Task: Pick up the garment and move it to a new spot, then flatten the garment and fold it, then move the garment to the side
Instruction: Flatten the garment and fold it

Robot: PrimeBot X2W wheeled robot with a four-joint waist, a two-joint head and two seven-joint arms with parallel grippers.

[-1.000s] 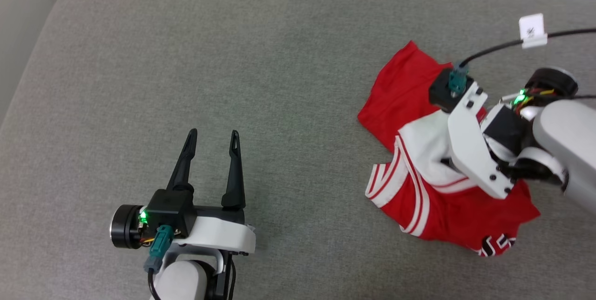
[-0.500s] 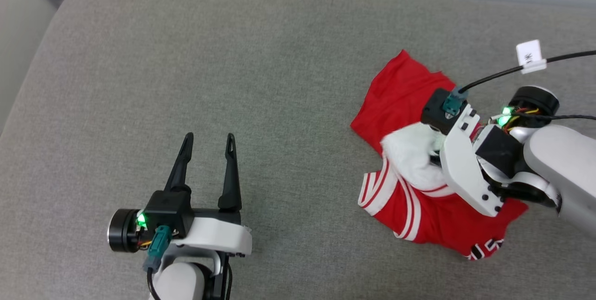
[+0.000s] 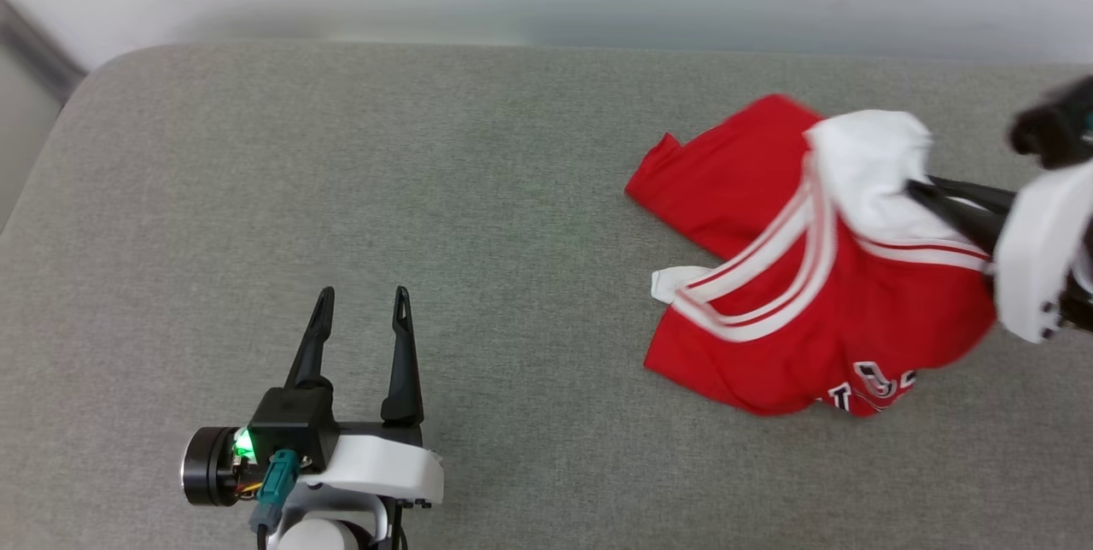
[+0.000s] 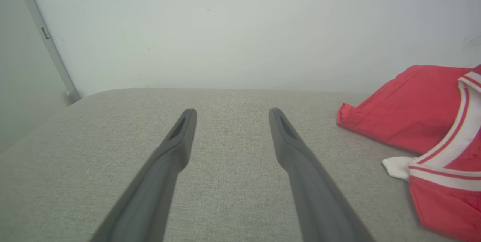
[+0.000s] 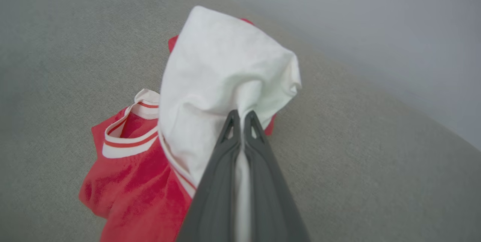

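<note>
grip: I am pinching the white sleeve (image 5: 225,69) in my right gripper (image 5: 240,117), jaws pressed together | shirt (image 3: 854,311): trailing from my fingertips toward 8 o'clock, lower part lying on the cushion (image 3: 427,191) | left gripper (image 3: 363,294): hovering spread, shirt lying at its 2 o'clock | right arm being nearer

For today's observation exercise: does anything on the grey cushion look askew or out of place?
Yes. The red shirt lies bunched and twisted on the right of the cushion, not flat. The right gripper is shut on its white sleeve, which stands up in a peak.
</note>
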